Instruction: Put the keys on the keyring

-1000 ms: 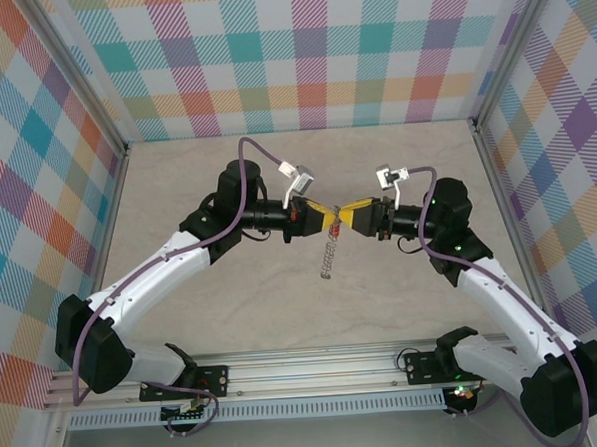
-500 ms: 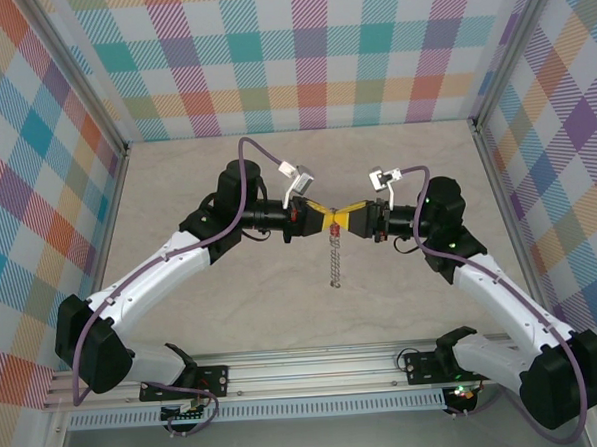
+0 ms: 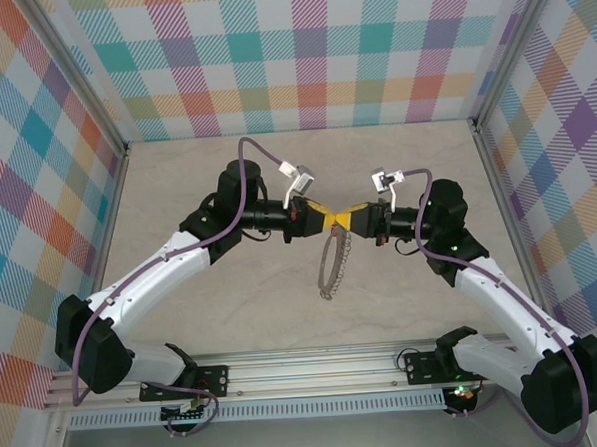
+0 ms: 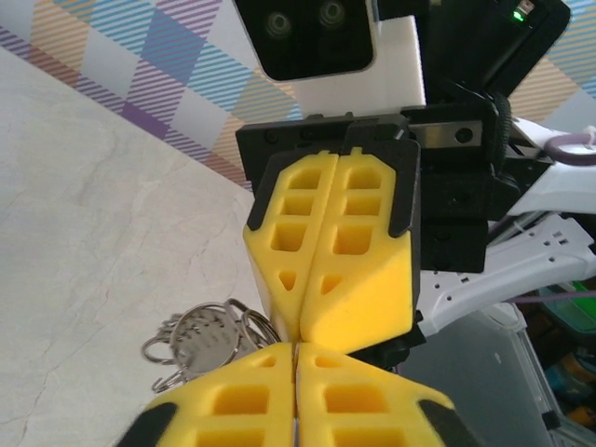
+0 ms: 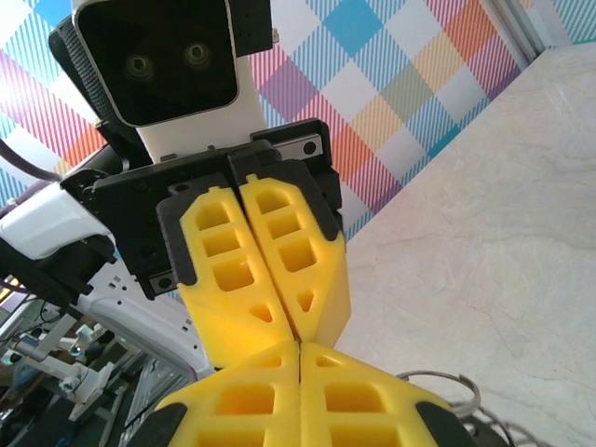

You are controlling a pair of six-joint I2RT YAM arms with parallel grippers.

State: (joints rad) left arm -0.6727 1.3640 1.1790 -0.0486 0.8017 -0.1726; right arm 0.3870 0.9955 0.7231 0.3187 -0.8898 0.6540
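Nearest the viewer, two white arms are bolted to a metal rail point(image 3: 316, 368) and reach out over a pale marbled counter point(image 3: 232, 297). They angle inward and meet tip to tip in mid-air above the middle of the counter.

The keyring point(image 3: 331, 267), a large beaded silver loop, hangs from that meeting point. It is seen at a slant as an open oval, and its low end dangles toward the rail.

The left end effector point(image 3: 320, 214) has its yellow fingers pressed flat together, and so does the right end effector point(image 3: 348, 219). Their tips touch, so it is impossible to tell which one carries the ring.

From the left wrist, a flat silver piece that may be the key point(image 4: 203, 335) sits among thin wire loops beside the fingertips. No red tag can be picked out.

Behind everything stand bright checked walls point(image 3: 310, 53).

The main risk looks like a drop. If the end effector carrying the ring loosens before the other has a hold, the ring could fall to the counter. A swinging ring could also pull the small loops out of line.
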